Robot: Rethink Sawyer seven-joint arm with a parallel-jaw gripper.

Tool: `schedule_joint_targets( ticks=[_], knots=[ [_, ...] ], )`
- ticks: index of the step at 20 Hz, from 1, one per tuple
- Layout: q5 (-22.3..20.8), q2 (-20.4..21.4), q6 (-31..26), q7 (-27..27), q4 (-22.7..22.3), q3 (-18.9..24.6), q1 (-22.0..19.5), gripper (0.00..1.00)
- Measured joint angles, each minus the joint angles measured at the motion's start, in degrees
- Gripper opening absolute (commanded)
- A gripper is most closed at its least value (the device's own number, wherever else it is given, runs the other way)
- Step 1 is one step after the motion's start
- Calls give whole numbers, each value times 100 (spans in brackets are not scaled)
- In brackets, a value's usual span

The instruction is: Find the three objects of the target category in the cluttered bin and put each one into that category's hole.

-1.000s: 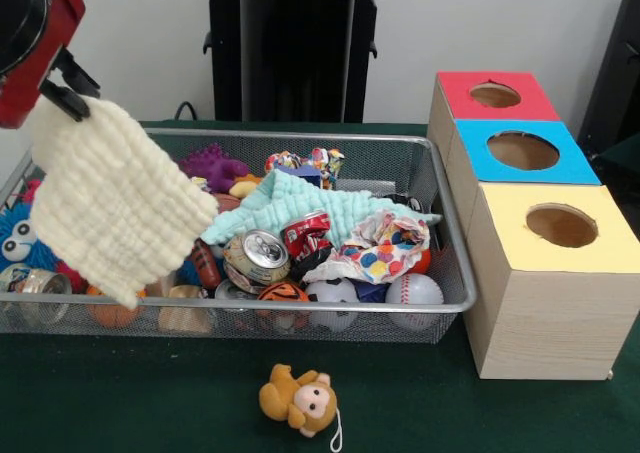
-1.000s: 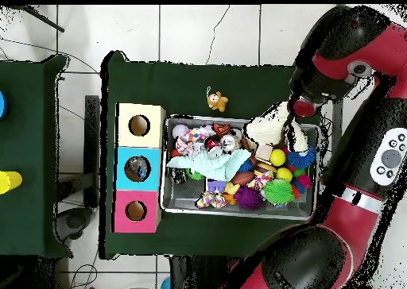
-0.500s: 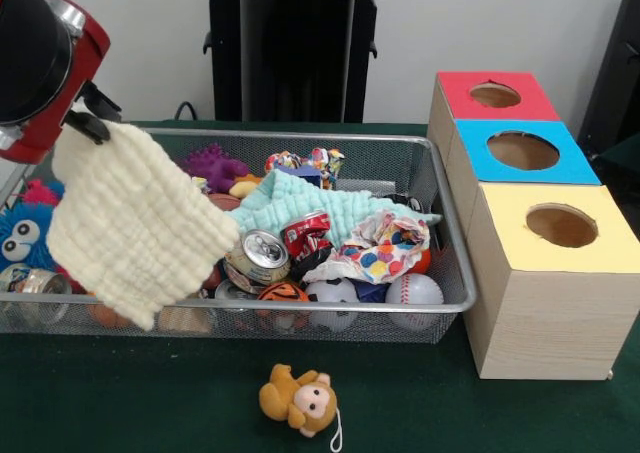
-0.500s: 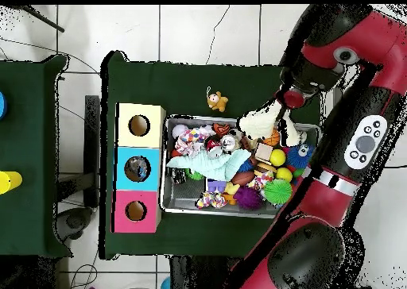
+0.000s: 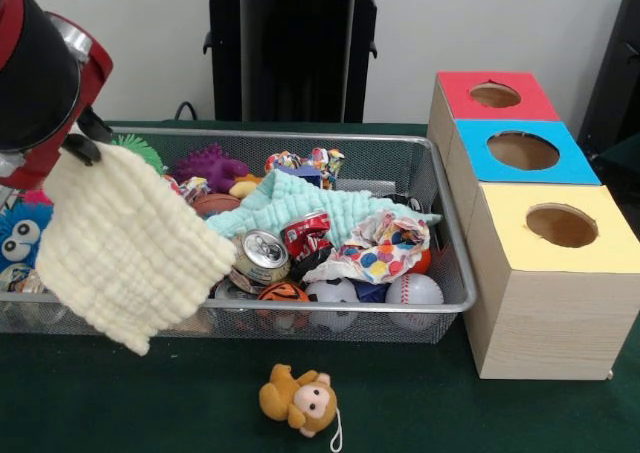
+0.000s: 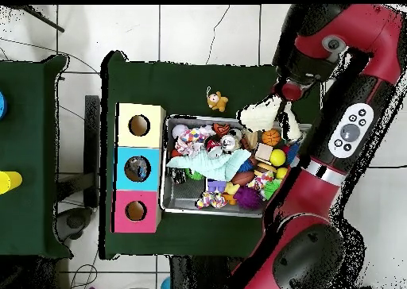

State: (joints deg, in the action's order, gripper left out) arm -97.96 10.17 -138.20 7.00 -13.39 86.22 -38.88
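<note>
My gripper (image 5: 85, 138) is at the upper left of the front view, shut on a cream knitted cloth (image 5: 125, 243) that hangs over the near left rim of the wire mesh bin (image 5: 455, 273). In the overhead view the gripper (image 6: 288, 91) holds the cloth (image 6: 262, 111) at the bin's (image 6: 164, 167) upper right corner. A clear plastic bottle (image 5: 14, 279) shows only partly at the bin's left end, behind the cloth. No other bottle shows. The blue-topped box's hole (image 5: 522, 150) (image 6: 137, 168) is open, between the red-topped and yellow-topped boxes.
The bin holds a silver can (image 5: 262, 253), a red can (image 5: 305, 233), a mint cloth (image 5: 300, 203), a spotted wrapper (image 5: 385, 248), balls and plush toys. A toy monkey (image 5: 300, 401) lies on the green table before the bin.
The arm has carried the cream cloth from over the bin's left part toward and past its near rim; the cloth hangs lower. More toys show at the bin's back left.
</note>
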Motion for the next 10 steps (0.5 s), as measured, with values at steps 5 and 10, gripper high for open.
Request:
schedule_joint_targets(
  ticks=[5, 10],
  knots=[
    [-999, -1, 0, -749, 2, 404, 1, 0],
    [-1507, -1, 0, -1018, -3, 639, 3, 0]
  ],
)
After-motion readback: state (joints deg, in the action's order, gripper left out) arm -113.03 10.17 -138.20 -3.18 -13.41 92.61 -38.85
